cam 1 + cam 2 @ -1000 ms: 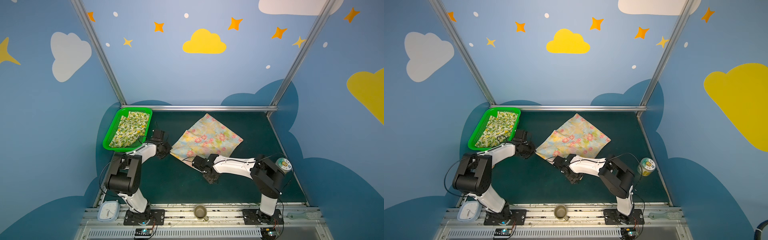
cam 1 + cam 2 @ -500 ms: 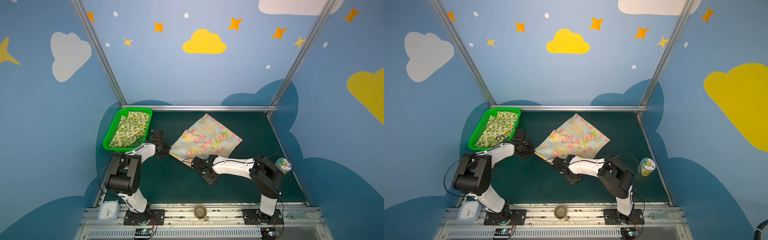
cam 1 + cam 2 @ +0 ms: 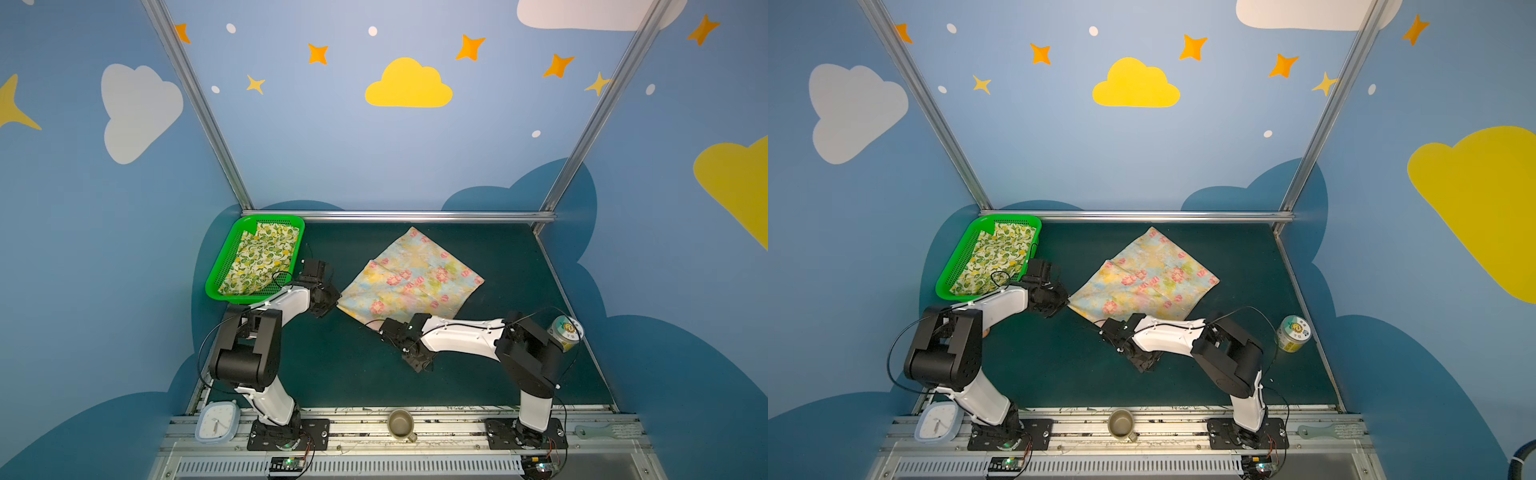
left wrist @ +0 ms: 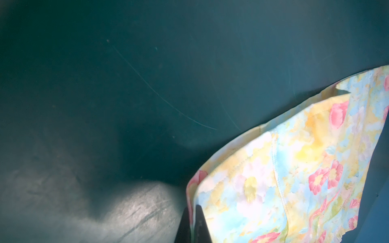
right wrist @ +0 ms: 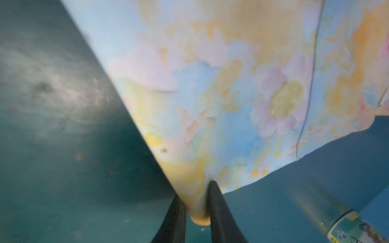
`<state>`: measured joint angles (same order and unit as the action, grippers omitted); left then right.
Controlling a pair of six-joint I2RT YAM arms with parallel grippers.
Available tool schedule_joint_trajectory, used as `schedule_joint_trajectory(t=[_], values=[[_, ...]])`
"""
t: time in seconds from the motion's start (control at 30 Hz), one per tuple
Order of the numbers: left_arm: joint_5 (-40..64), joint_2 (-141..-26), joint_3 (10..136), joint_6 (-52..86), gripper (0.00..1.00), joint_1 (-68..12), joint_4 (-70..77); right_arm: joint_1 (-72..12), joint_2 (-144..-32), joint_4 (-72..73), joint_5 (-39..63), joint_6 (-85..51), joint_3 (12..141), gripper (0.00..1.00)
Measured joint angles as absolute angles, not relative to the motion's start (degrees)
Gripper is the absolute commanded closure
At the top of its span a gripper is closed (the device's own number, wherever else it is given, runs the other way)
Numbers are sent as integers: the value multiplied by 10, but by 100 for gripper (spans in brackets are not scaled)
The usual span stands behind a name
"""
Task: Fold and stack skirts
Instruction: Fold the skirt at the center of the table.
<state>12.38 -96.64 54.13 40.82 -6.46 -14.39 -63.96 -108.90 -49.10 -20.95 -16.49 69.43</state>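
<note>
The pale yellow skirt with pink flowers (image 3: 411, 278) (image 3: 1146, 278) lies spread on the green mat. My left gripper (image 3: 334, 301) (image 3: 1065, 305) is shut on its left corner; in the left wrist view the cloth (image 4: 284, 168) is pinched between the black fingertips of the gripper (image 4: 192, 210). My right gripper (image 3: 380, 328) (image 3: 1102, 328) is closing on the near corner; in the right wrist view a bunched yellow tip of the cloth (image 5: 221, 84) sits between the jaws of the gripper (image 5: 196, 193). The lemon-print skirt (image 3: 262, 257) (image 3: 994, 257) lies in the green basket (image 3: 224, 257) (image 3: 955, 257).
A printed can (image 3: 565, 332) (image 3: 1293, 332) (image 5: 347, 227) stands at the mat's right edge beside the right arm. A cup (image 3: 400, 423) (image 3: 1120, 423) and a small clock (image 3: 217, 422) (image 3: 936, 424) rest on the front rail. Blue walls enclose the mat.
My right gripper is closing onto the floral skirt's near corner after edging slightly left. The left gripper stays shut on the left corner.
</note>
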Motion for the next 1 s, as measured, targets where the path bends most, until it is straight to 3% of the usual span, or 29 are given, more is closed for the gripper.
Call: schedule_joint_trajectory(t=[0.43, 1.0], values=[[126, -963, 564, 409, 96, -58, -163, -646, -1086, -498, -200, -162, 705, 100], [119, -853, 612, 409, 96, -36, -234, -642, -958, -542, -163, -160, 749, 100]])
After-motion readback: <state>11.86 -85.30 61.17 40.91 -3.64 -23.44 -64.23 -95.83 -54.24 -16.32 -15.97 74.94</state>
